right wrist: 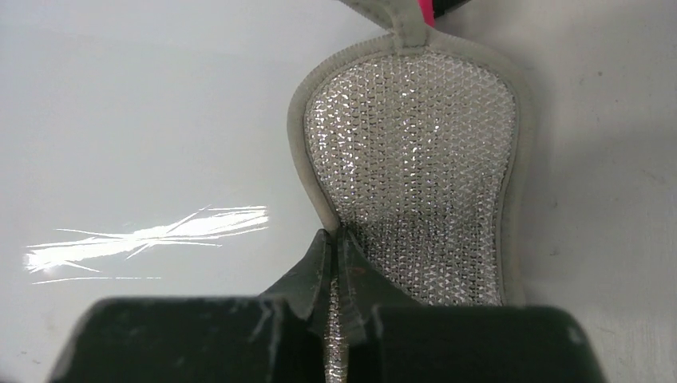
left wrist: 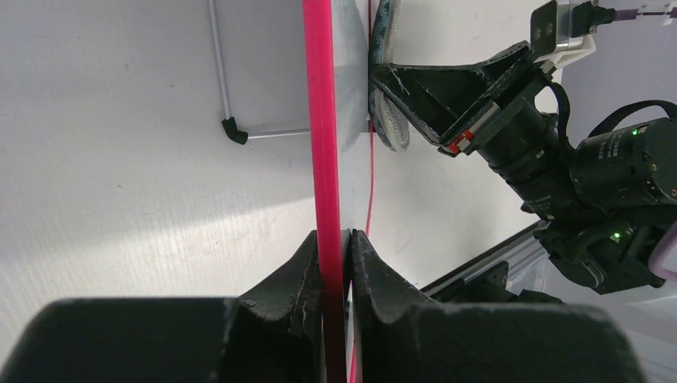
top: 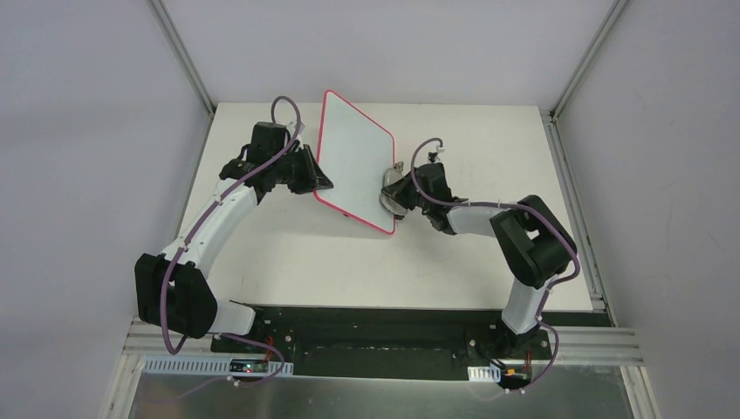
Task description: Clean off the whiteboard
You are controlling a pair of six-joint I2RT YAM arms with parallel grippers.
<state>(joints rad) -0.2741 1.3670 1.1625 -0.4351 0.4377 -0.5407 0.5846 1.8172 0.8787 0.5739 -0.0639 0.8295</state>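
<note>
The whiteboard (top: 353,157), white with a thin pink-red frame, stands tilted up on its edge in the middle of the table. My left gripper (top: 312,175) is shut on its left frame edge; the left wrist view shows the pink frame (left wrist: 322,120) clamped between the jaws. My right gripper (top: 403,194) is shut on the edge of a silver mesh scrubbing pad (right wrist: 415,167) with a grey border, pressed flat against the board's white face (right wrist: 144,120) near its lower right corner. The pad also shows in the top view (top: 389,190) and the left wrist view (left wrist: 387,120). No writing shows.
The white table (top: 288,262) is walled by grey panels on the left, right and back. A black rail (top: 384,327) with the arm bases runs along the near edge. The board's thin wire stand (left wrist: 227,120) sticks out behind it.
</note>
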